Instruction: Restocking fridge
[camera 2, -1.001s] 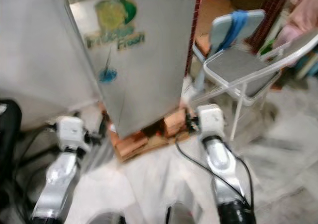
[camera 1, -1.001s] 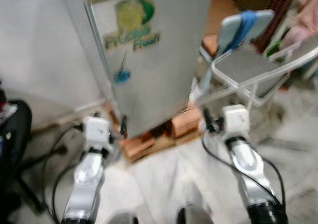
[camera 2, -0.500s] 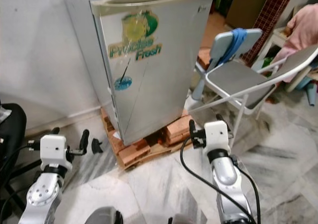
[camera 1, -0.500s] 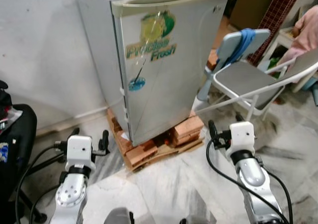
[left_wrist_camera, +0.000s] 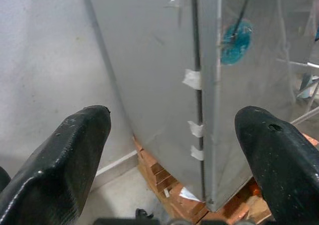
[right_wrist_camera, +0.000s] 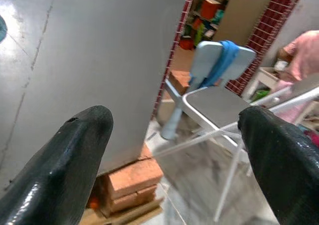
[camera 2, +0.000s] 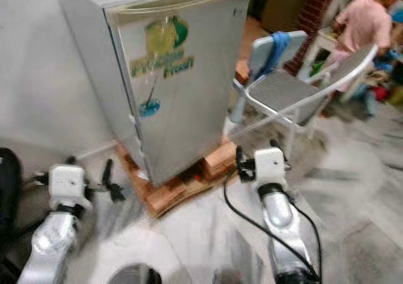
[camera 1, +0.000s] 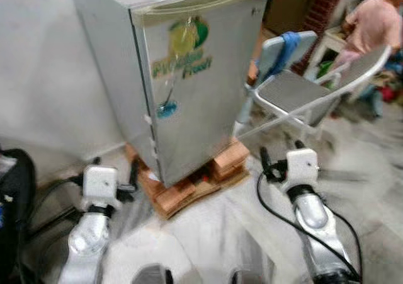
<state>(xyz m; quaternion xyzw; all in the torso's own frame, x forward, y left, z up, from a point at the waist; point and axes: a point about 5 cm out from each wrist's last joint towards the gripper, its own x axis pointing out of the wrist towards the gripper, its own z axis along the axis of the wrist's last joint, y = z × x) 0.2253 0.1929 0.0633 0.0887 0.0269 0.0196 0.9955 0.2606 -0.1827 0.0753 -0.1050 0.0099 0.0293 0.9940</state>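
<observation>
Fridge point(camera 1: 189, 82) door closed, sitting on bricks point(camera 1: 192, 183). I see left gripper point(camera 1: 114, 174) and right gripper point(camera 1: 280, 153) both spread apart, empty, near its base. Chair point(camera 1: 296, 85) far right.

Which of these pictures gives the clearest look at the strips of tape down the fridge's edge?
The left wrist view: between the open left gripper the tape strips on the fridge look sharp and close. In the eye views they are small pale flecks by the door seam. The right wrist view faces the fridge's other side and a chair.
</observation>
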